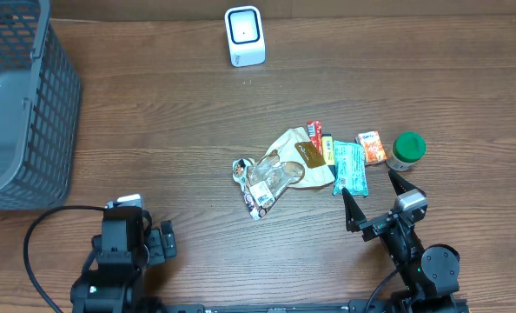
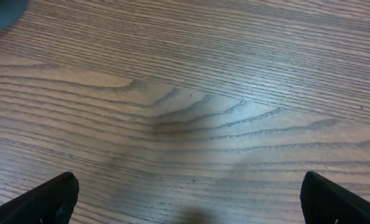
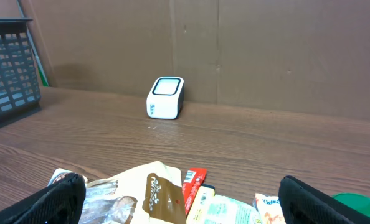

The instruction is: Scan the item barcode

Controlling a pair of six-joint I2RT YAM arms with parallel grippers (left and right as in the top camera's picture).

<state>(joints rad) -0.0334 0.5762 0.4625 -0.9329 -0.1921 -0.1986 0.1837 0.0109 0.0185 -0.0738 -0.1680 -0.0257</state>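
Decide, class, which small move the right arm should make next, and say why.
Probably ease the open right gripper forward and down onto the teal packet just ahead: it holds nothing yet, that packet is the nearest item, and the scanner stands farther back.

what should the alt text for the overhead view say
A wooden table seen from above holds a pile of snack packets and a green-lidded jar, with the right gripper open close by. A white scanner stands at the far edge, a grey basket at the left.
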